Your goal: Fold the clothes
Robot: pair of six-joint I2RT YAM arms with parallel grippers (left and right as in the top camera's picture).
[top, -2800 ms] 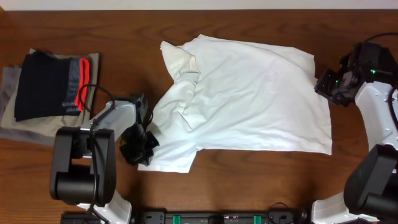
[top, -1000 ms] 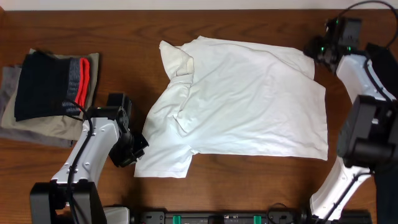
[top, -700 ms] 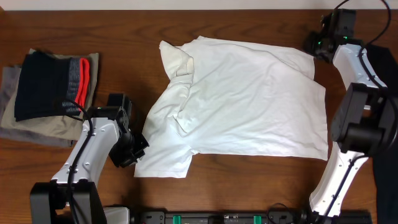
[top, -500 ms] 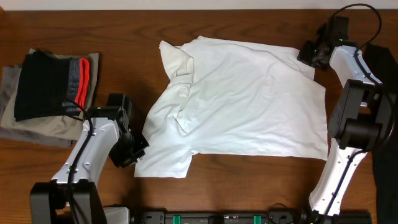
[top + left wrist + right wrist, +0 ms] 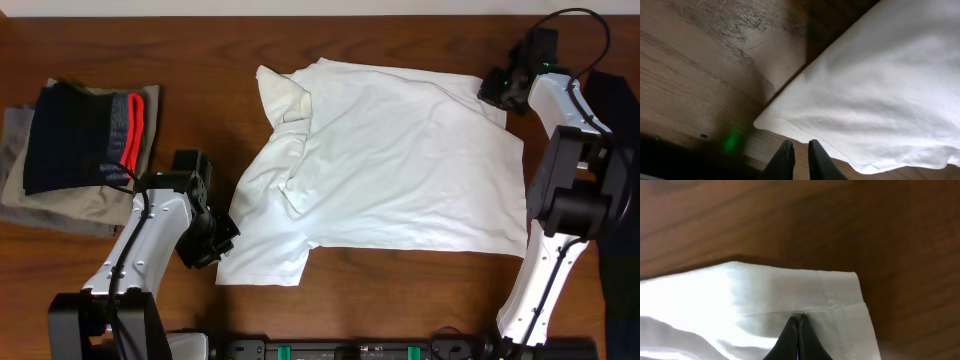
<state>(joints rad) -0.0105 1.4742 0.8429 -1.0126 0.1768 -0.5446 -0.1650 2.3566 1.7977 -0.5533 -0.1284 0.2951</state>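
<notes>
We see the white T-shirt (image 5: 400, 170) lying rumpled across the middle of the counter (image 5: 400, 45). Our left gripper (image 5: 800, 144) hovers by its hem toward the counter's near-left corner, jaws almost together. Our right gripper (image 5: 799, 317) is pressed together on the shirt's far-right corner.

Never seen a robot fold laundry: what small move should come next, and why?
Probably lower the left gripper to pinch the near corner: only the right gripper pinches a corner of the white T-shirt, which lies bunched near its collar.

Overhead looks straight down on whole table (image 5: 200, 40); both wrist cams close-up on opposite T-shirt (image 5: 400, 160) corners, also visible overhead.
</notes>
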